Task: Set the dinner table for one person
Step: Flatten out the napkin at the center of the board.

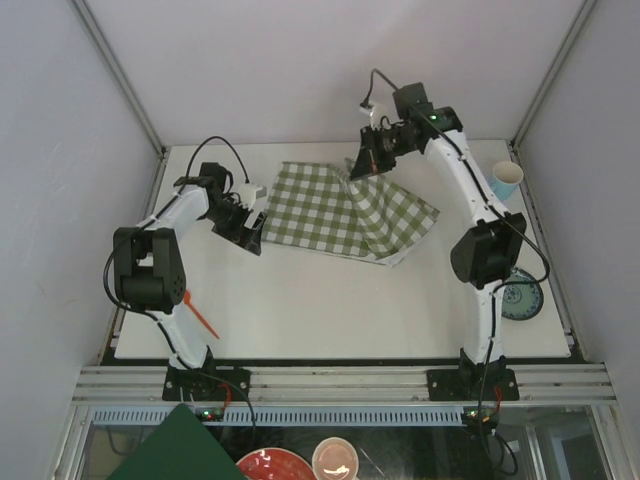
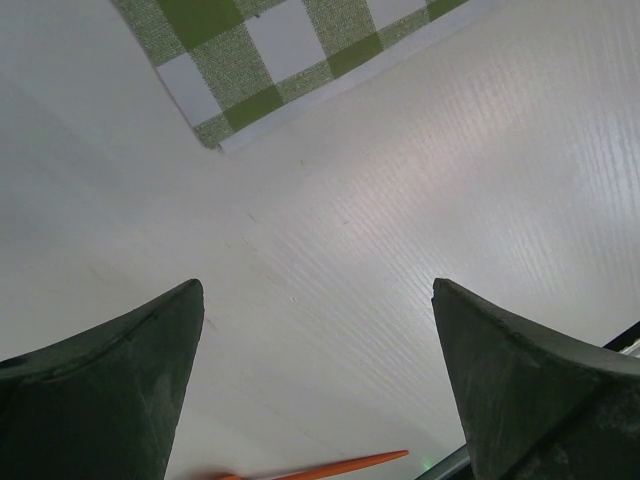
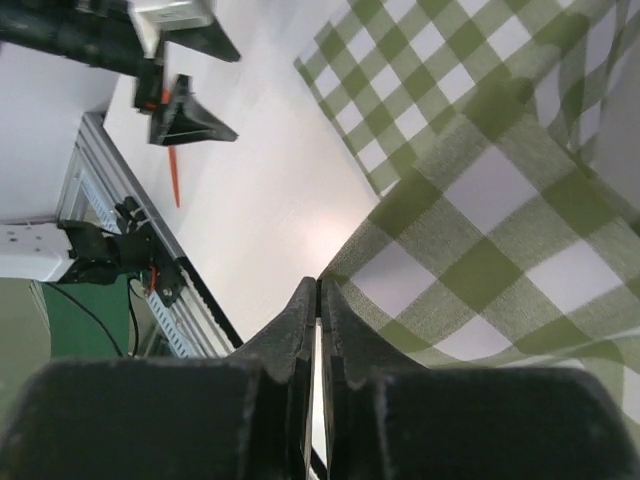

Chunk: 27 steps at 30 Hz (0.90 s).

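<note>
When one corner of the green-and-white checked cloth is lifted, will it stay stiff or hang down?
Probably floppy: the green-and-white checked cloth folds over itself near the right gripper. Likely light, as a thin pinch holds it up. It may slide on the smooth off-white tabletop.

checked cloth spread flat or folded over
Partly folded: checked cloth flat at left, right side doubled over, lifted by the right gripper.

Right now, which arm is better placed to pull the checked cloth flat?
Right. The right pincer is shut on the checked cloth at its lifted fold, so it can likely drag outward. The left pincer hangs open over bare dinner table by the cloth's corner, holding nothing.
</note>
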{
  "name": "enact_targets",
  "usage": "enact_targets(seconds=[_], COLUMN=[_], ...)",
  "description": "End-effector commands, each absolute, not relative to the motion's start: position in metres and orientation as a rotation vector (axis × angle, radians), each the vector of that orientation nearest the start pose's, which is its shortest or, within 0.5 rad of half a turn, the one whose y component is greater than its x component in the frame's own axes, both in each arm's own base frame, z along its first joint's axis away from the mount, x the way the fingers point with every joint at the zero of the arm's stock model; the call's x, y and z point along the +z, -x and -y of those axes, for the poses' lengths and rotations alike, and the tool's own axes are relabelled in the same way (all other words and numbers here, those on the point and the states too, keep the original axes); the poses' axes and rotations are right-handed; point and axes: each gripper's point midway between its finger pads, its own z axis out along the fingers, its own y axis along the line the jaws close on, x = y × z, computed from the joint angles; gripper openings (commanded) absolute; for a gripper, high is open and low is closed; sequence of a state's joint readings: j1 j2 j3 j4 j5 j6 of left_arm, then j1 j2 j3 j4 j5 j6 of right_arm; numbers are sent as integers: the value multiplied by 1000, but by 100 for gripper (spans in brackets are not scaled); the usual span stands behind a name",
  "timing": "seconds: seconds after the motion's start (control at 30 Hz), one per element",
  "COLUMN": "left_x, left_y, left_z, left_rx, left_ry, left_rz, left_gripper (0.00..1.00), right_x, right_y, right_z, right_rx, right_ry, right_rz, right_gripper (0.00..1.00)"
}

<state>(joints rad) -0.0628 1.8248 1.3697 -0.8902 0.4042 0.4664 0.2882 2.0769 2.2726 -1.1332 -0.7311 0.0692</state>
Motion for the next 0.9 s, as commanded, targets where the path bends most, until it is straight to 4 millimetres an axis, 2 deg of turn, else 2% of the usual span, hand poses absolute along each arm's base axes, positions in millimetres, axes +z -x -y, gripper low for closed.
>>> enact_targets(seconds=[0.0,0.1,0.27,0.4,0.5,0.57,0.63,0.87], left_x=[84,83,81,80,81,81,81,80], left_y=[-344,-342,-340,-342,-342,-342,-342,-344], left_z=[76,75,77,79,81,81,81,81], left_rx=[-516,-527,-548,-567,-579,-579,-581,-580], left_ry=[-825,-822,-826,-825,-824,-824,-822,-819], left_rz=[-2615,-2616,-2614,-2613,-2610,-2611,-2611,-2616], left_gripper=[100,100,100,100,100,100,100,100], right_x=[191,170,155,138,130,129,129,140], right_y=[-438,-454,-477,-482,-476,-473,-467,-433], right_z=[-235,-225,-202,-189,-189,-191,-196,-225], right_rx=[951,895,795,779,804,832,850,828], right_ry=[519,479,404,353,377,394,412,683], right_rz=[-2563,-2598,-2596,-2621,-2660,-2660,-2673,-2684], right_gripper=[0,0,0,0,1,14,21,34])
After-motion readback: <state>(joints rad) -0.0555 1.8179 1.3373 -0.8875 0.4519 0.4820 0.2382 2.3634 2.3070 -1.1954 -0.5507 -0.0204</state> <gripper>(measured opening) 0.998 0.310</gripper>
